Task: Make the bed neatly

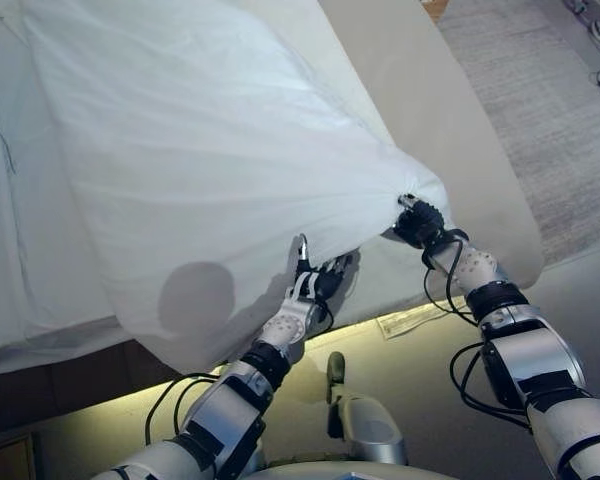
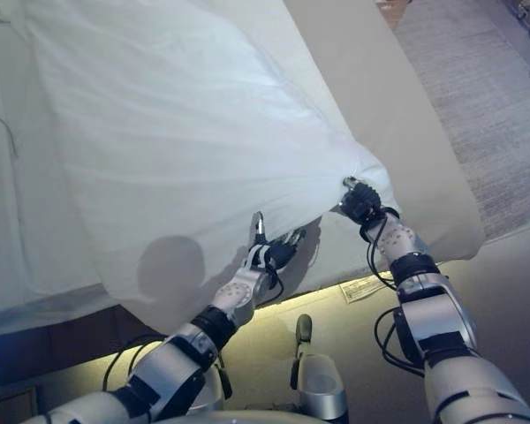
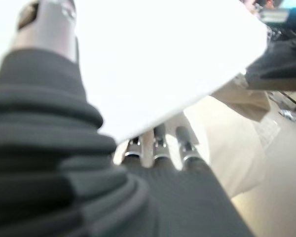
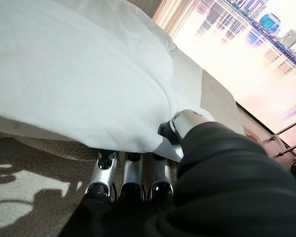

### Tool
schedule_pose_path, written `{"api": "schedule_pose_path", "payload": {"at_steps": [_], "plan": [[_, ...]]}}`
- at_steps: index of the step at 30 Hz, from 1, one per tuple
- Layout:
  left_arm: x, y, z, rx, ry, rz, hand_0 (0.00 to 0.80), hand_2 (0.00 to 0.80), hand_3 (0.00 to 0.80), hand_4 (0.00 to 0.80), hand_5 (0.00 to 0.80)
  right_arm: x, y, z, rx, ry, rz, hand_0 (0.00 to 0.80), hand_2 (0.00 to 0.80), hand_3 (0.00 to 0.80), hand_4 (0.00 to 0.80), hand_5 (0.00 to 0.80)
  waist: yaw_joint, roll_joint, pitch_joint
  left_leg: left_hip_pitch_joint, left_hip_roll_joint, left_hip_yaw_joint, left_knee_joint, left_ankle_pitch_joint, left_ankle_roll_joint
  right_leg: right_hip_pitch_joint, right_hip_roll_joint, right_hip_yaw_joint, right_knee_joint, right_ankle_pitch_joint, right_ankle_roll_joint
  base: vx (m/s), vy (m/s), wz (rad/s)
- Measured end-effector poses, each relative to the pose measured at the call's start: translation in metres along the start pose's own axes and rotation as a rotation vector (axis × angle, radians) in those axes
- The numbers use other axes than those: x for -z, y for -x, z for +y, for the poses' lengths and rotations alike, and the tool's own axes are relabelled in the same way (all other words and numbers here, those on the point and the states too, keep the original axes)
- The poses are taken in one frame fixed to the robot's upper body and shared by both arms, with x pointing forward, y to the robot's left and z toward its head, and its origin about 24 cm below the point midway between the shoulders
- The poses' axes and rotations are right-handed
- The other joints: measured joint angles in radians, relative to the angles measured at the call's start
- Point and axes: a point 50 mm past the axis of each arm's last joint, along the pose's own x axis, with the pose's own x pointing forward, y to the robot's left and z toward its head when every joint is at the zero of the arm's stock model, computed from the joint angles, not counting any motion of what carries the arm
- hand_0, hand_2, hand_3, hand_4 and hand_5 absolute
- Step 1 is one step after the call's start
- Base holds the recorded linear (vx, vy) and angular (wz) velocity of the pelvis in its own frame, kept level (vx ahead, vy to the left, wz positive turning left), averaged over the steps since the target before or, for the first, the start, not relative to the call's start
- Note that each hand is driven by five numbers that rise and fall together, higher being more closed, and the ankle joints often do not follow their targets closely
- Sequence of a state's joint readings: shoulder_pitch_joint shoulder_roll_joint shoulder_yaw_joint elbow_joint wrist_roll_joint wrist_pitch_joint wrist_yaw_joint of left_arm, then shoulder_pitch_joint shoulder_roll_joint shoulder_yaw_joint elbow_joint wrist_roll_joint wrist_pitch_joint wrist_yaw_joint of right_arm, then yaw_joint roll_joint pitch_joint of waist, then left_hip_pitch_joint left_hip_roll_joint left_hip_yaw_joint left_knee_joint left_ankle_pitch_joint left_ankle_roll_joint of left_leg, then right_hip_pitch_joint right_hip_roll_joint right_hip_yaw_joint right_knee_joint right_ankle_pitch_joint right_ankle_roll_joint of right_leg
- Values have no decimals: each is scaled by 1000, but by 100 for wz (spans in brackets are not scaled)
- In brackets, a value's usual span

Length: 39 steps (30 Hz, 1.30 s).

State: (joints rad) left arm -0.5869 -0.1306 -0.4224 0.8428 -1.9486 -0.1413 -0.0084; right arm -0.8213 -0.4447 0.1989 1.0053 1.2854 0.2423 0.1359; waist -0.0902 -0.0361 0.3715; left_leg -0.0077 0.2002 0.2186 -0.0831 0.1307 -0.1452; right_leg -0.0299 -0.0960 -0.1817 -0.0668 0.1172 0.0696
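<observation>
We judge the white duvet (image 1: 210, 150) light and floppy; our right hand (image 1: 418, 222) pinches its four-o'clock corner, left hand (image 1: 315, 285) is open at the edge.

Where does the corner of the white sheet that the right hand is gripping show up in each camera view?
Left eye view: the sheet corner is right of centre, bunched at the right hand.
Right eye view: same corner, right of centre.
Left wrist view: corner not identifiable; only the sheet's edge above the fingers.
Right wrist view: corner pinched between the thumb and fingers.
Shared landmark: the beige mattress.
</observation>
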Motion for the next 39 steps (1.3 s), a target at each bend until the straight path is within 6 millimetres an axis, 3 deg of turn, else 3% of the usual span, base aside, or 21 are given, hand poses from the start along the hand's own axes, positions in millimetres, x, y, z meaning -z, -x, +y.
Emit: {"api": "schedule_pose_path", "payload": {"at_steps": [1, 2, 3, 6, 7, 16, 22, 23, 24, 28, 30, 34, 39], "plan": [[-2, 0, -1, 6, 8, -9, 163, 163, 163, 163, 163, 0, 0, 0, 0, 0, 0, 800, 800, 800, 800, 800, 1, 0, 0, 0, 0, -1, 0, 0, 0, 1, 0, -2, 0, 0, 0, 6, -46, 5], [-3, 0, -1, 11, 12, -16, 204, 204, 204, 204, 204, 0, 0, 0, 0, 0, 0, 800, 800, 800, 800, 800, 3, 0, 0, 0, 1, -2, 0, 0, 0, 2, 0, -3, 0, 0, 0, 4, -43, 4], [-4, 0, -1, 12, 20, -25, 461, 461, 461, 461, 461, 0, 0, 0, 0, 0, -1, 800, 800, 800, 800, 800, 5, 0, 0, 0, 1, -2, 1, 0, 0, 3, 0, -4, 0, 0, 0, 2, -39, 3], [-6, 1, 1, 6, 26, -48, 756, 756, 756, 756, 756, 0, 0, 0, 0, 0, -3, 800, 800, 800, 800, 800, 11, -2, -1, 0, 2, -3, 2, 0, 0, 4, 1, -5, 0, 0, 0, 3, -36, 1], [-7, 1, 2, 6, 27, -53, 800, 800, 800, 800, 800, 0, 0, 0, 1, 0, -3, 800, 800, 800, 800, 800, 14, -4, -2, 0, 2, -3, 2, 0, 0, 5, 1, -6, 0, 0, 0, 9, -31, 0], [-8, 2, 4, 0, 33, -67, 800, 800, 800, 800, 800, 19, 0, -6, 4, -27, 37, 800, 800, 800, 800, 800, 26, -42, -38, 0, 3, -7, 3, 0, 0, 10, 3, -11, -6, 0, 0, 0, 0, 0], [-9, 3, 8, -12, 39, -80, 800, 800, 800, 800, 800, 24, 1, -8, 7, -34, 48, 775, 775, 775, 775, 775, 27, -43, -39, 0, 3, -12, 3, 0, 0, 13, 3, -16, -7, 0, 0, 0, 0, 0], [-9, 4, 10, -15, 40, -81, 800, 800, 800, 800, 800, 25, 1, -10, 8, -35, 50, 198, 198, 198, 198, 198, 28, -43, -40, 0, 3, -14, 3, 0, 0, 15, 4, -18, -8, 0, 0, -11, -6, 3], [-11, 4, 11, -19, 40, -85, 800, 800, 800, 800, 800, 27, 2, -11, 12, -37, 54, 0, 0, 0, 0, 0, 28, -43, -40, 0, 3, -15, 3, 0, 0, 16, 4, -19, -9, 0, 0, -7, -3, 4], [-35, 9, 21, -42, 71, -165, 800, 800, 800, 800, 800, 29, 6, -25, 63, -29, 66, 0, 0, 0, 0, 0, 31, -41, -43, 0, 3, -22, 4, 0, 0, 23, 4, -24, -14, 0, 0, 0, -4, 3], [-50, 15, 33, -77, 82, -212, 800, 800, 800, 800, 800, 32, 13, -43, 124, 12, 85, 0, 0, 0, 0, 0, 32, -37, -57, 0, 4, -29, 3, 0, 0, 29, 6, -30, -18, -1, -1, 15, -6, 7], [-101, 37, 63, -171, 114, -350, 800, 800, 800, 800, 800, 20, 36, -85, 259, -3, 57, 0, 0, 0, 0, 0, 55, -21, -83, 0, 5, -36, 1, 0, 0, 34, 7, -38, -19, -2, -2, 37, -7, 5], [-163, 75, 92, -285, 71, -481, 800, 800, 800, 800, 800, 4, 65, -123, 376, -25, 7, 0, 0, 0, 0, 0, 83, -2, -103, 14, 7, -60, -2, -1, 1, 63, 8, -66, -21, -9, -4, 37, 32, 15]]}}
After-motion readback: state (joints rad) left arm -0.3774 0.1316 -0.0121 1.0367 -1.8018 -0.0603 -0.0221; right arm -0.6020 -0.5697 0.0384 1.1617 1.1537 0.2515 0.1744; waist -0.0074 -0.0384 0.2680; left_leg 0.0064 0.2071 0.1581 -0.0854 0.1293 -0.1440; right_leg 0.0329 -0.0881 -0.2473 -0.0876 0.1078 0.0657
